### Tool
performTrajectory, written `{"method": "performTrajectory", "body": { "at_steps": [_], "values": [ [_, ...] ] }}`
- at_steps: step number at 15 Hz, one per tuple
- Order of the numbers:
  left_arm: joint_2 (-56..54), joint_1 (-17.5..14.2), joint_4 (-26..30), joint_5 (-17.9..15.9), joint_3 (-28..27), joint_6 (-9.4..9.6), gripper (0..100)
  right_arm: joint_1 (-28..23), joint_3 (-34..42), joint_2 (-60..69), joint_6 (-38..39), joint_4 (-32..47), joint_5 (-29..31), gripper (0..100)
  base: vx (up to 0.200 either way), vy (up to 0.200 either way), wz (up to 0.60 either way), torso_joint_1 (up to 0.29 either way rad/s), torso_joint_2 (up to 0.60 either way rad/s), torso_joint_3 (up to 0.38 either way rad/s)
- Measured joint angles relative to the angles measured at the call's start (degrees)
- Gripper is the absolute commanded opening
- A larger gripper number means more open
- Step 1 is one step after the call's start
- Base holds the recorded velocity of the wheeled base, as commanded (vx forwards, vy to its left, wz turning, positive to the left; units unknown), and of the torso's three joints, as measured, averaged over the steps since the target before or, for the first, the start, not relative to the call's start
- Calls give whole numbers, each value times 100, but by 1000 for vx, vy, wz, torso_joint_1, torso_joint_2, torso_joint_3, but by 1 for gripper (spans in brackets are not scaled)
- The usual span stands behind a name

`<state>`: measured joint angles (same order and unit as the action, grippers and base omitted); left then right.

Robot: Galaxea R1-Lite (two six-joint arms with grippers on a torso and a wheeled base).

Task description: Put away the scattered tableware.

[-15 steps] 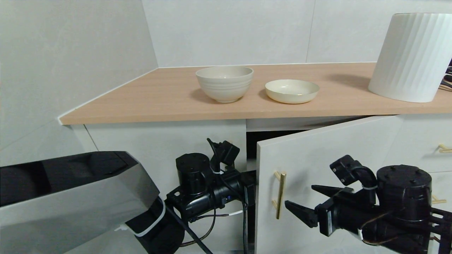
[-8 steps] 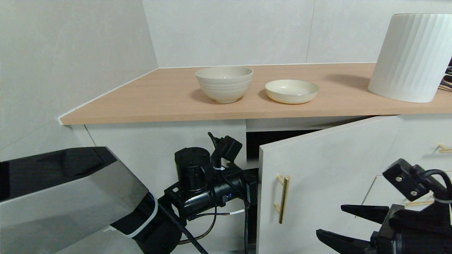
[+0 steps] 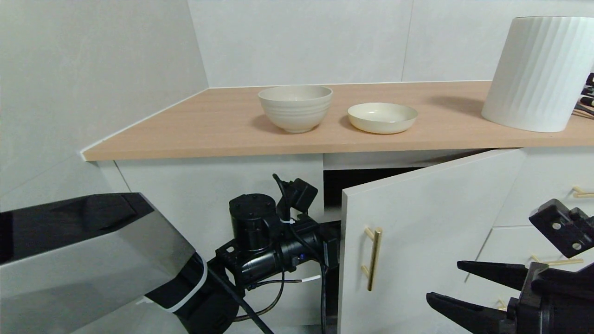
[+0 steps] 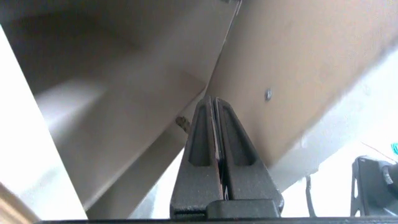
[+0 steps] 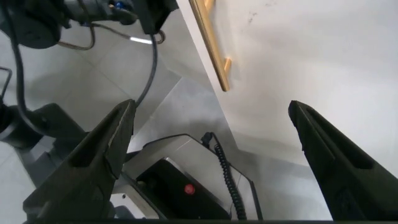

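A cream ribbed bowl (image 3: 295, 108) and a shallow cream dish (image 3: 382, 118) stand side by side on the wooden countertop (image 3: 195, 134). Below them a white cabinet door (image 3: 417, 232) with a gold handle (image 3: 372, 258) stands partly open. My left gripper (image 4: 212, 102) is shut with nothing in it, its tips in the gap beside the door's inner face; its wrist (image 3: 297, 246) sits just left of the door's edge. My right gripper (image 3: 443, 280) is open and empty, low and to the right of the handle (image 5: 211, 43), in front of the door (image 5: 298, 56).
A tall white ribbed container (image 3: 538, 74) stands on the counter at the right. Drawers with gold handles (image 3: 582, 192) lie right of the open door. A tiled wall closes the left side and the back.
My right gripper has drawn back from the door handle, up and to the right, staying open. The door stands slightly wider. The left arm has barely shifted.
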<state>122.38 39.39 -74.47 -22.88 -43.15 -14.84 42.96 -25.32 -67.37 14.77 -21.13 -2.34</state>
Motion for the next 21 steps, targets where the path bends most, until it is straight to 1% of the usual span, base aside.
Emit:
{"method": "performTrajectory", "body": {
  "at_steps": [8,12,13,18,21],
  "values": [
    [63,27,-2,-18,-56,0,0,6,18,11,0,6,-1,100,0,0,0,0,0,0],
    [135,40,-2,4,-98,0,0,1,21,2,0,5,0,100,-200,0,0,1,5,-2],
    [149,61,-2,-10,-113,1,0,6,21,4,0,5,2,100,0,0,0,0,0,0],
    [354,85,7,-11,-386,1,0,6,21,-16,-6,6,-6,100,0,0,0,0,0,0],
    [532,99,46,-13,-690,1,0,6,21,-33,-11,5,-22,100,0,0,0,0,0,0]
  ]
}}
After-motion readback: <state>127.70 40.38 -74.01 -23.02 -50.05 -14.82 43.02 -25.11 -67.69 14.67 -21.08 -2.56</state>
